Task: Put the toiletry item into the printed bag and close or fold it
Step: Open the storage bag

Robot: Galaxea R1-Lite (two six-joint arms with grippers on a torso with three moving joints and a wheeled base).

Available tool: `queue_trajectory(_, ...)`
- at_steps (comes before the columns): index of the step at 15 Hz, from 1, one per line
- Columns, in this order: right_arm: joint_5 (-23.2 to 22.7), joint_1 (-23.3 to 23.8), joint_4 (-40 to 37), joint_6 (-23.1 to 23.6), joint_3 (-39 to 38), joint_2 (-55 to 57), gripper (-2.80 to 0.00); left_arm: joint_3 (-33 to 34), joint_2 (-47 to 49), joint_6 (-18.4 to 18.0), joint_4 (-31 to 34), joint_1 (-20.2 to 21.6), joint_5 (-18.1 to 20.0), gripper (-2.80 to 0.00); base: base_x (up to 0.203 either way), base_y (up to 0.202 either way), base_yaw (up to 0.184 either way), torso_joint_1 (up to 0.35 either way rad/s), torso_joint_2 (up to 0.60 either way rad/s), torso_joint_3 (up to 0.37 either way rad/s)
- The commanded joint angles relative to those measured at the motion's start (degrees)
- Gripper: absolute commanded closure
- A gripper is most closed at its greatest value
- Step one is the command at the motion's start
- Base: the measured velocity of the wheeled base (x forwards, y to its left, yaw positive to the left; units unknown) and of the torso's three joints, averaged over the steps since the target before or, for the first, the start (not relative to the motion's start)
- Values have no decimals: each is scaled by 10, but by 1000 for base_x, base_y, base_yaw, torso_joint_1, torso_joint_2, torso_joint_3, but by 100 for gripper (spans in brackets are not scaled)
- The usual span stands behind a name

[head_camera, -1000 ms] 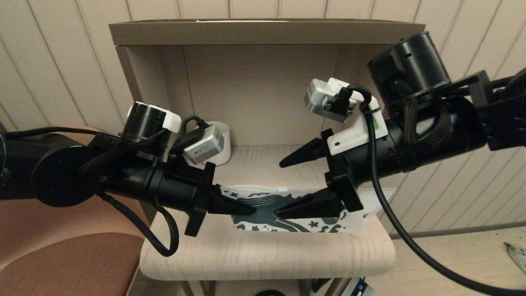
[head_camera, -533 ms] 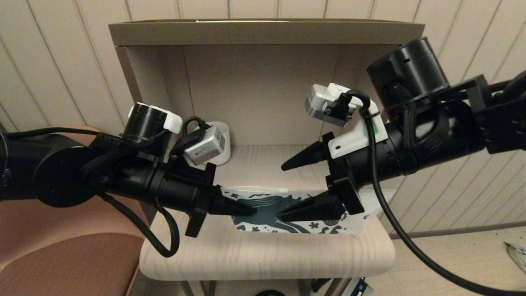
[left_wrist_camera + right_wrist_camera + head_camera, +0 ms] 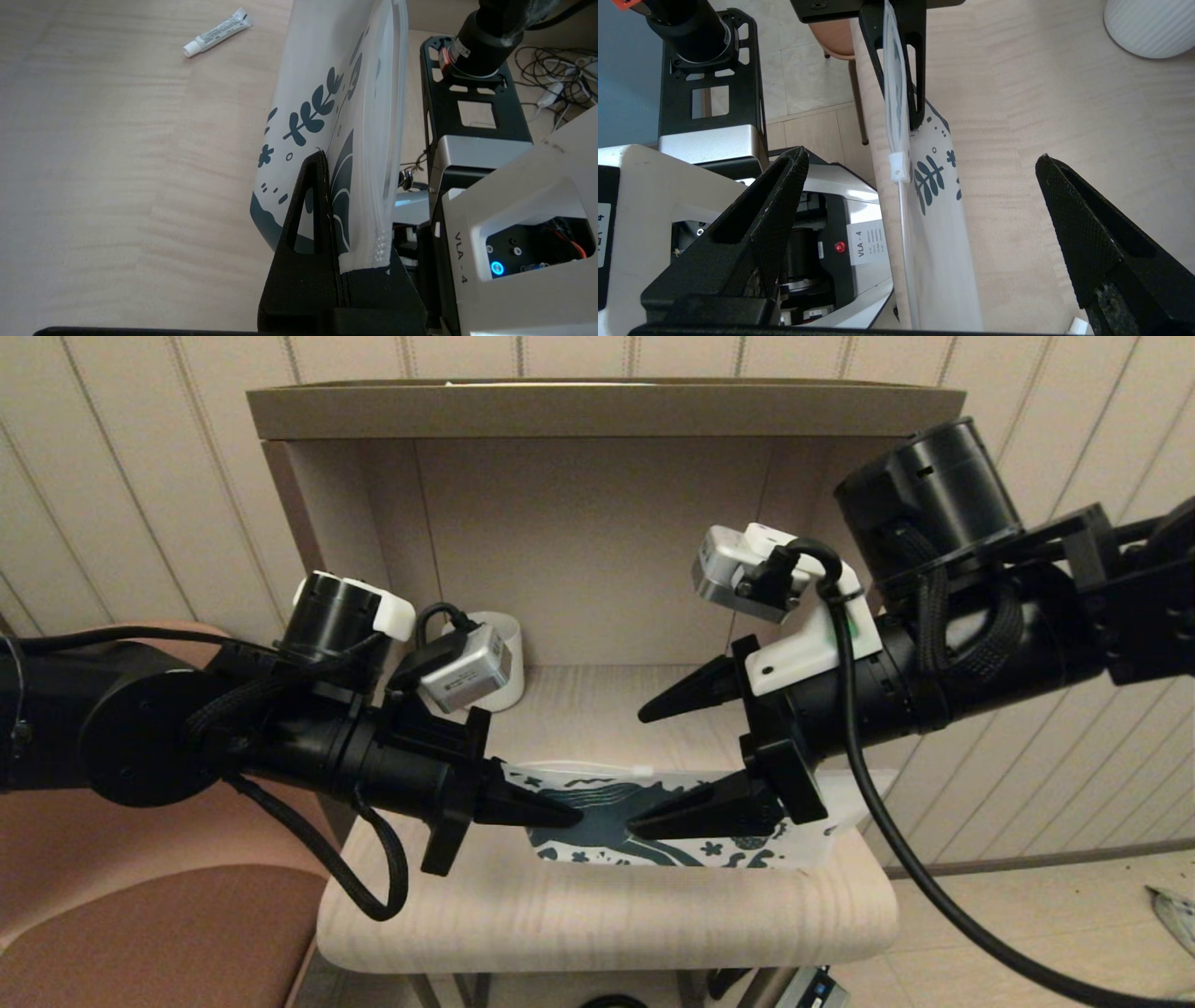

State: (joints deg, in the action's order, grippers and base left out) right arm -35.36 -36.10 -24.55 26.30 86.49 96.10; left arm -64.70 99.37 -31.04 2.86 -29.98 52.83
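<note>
The printed bag (image 3: 681,845), white with dark teal prints, stands on edge on the wooden tabletop (image 3: 607,905). My left gripper (image 3: 565,817) is shut on its left end, seen close up as the bag (image 3: 336,84) pinched between the black fingers (image 3: 308,196). My right gripper (image 3: 649,767) is open and straddles the bag's top edge just right of the white zip slider (image 3: 641,770), without touching it. The toiletry item (image 3: 217,32), a small white tube, lies flat on the wood beyond the bag. In the head view my right arm hides it.
A white ribbed mug (image 3: 499,658) stands at the back left of the table, inside an open-fronted wooden box (image 3: 597,411). A brown chair seat (image 3: 140,915) is at the left. My own base (image 3: 714,140) shows below the table's front edge.
My right arm has stayed in place, still open. The left gripper keeps the same hold on the bag.
</note>
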Motion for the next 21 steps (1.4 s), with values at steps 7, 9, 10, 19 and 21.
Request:
queue_trajectory(7, 0, 0, -1, 1, 0, 0, -280, 0, -2, -3, 0, 0, 3, 0, 0, 0, 0, 0, 0, 0)
queue_trajectory(9, 0, 0, -2, 1, 0, 0, -280, 0, -1, -3, 0, 0, 3, 0, 0, 0, 0, 0, 0, 0)
queue_trajectory(10, 0, 0, -2, 1, 1, 1, -280, 0, -2, -3, 0, 0, 3, 0, 0, 0, 0, 0, 0, 0)
queue_trajectory(19, 0, -1, -5, 1, 3, 1, 0, 1, -5, -3, 0, -1, 3, 0, 0, 0, 0, 0, 0, 0)
queue_trajectory(21, 0, -1, -5, 1, 2, 1, 0, 1, -5, -3, 0, -1, 3, 0, 0, 0, 0, 0, 0, 0)
